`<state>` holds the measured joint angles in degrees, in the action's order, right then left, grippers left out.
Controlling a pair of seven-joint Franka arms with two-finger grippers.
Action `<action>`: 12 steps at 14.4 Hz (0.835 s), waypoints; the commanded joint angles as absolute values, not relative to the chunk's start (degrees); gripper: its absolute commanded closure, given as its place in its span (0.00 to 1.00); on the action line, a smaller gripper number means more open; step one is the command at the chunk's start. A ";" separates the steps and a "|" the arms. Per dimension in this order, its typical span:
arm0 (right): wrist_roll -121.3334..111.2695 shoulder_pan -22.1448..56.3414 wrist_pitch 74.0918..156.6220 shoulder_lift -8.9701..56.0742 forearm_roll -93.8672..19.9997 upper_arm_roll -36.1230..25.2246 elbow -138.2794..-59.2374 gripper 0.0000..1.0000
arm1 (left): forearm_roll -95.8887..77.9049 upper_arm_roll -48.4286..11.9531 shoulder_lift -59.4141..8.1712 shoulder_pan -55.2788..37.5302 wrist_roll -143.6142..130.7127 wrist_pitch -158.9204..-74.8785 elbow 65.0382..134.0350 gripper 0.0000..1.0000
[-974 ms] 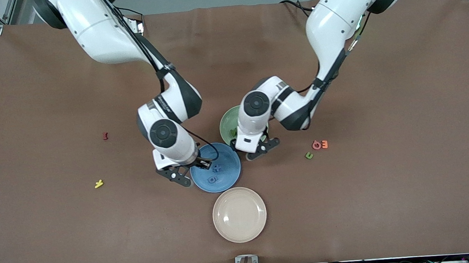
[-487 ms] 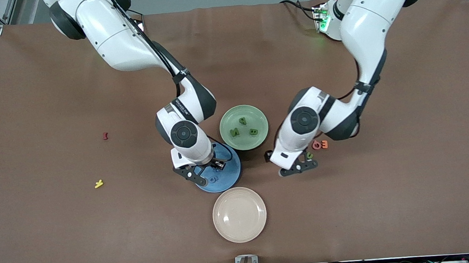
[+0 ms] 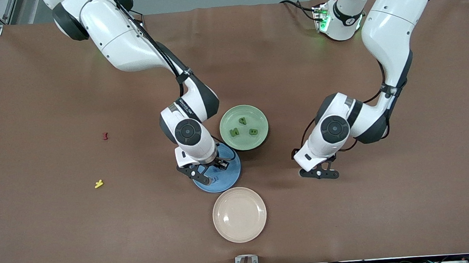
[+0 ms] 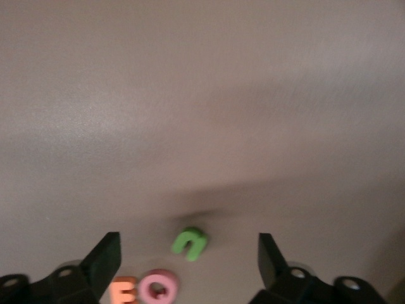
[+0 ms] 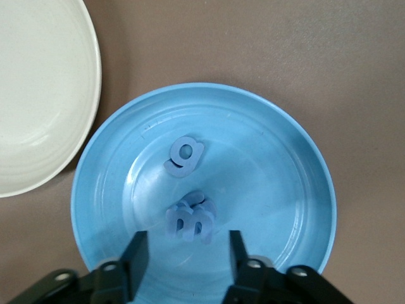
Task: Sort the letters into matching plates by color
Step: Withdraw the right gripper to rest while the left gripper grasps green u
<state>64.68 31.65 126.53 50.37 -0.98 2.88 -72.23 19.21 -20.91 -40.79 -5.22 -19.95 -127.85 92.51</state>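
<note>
Claws first: the left claw (image 3: 319,173) hangs spread and empty over loose letters toward the left arm's end, having swung away from the green plate (image 3: 244,127) within the last second. In the left wrist view its fingers (image 4: 104,256) bracket one loose green letter (image 4: 190,243), which lies just beside an orange letter (image 4: 123,292) and a pink letter (image 4: 159,286). The right claw (image 3: 209,171) stands spread over the blue plate (image 3: 227,177); the right wrist view shows blue letters (image 5: 190,221) heaped on its floor, one (image 5: 185,155) apart, none pinched. Three green letters (image 3: 242,127) now lie exposed in the green plate. A cream plate (image 3: 239,214) sits empty, nearest the camera. Judged from this, the blue set is likely delivered and one green letter remains.
</note>
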 commanded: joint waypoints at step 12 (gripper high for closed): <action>49.42 23.75 116.91 47.38 2.11 2.29 -70.93 0.00 | 20.21 -23.55 -39.73 -2.64 -8.44 -132.00 99.14 0.16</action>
<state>54.24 26.78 120.91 49.42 1.07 1.36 -70.65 19.23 -22.56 -40.62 -4.24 -9.37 -130.29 97.49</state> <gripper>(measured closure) 0.000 0.084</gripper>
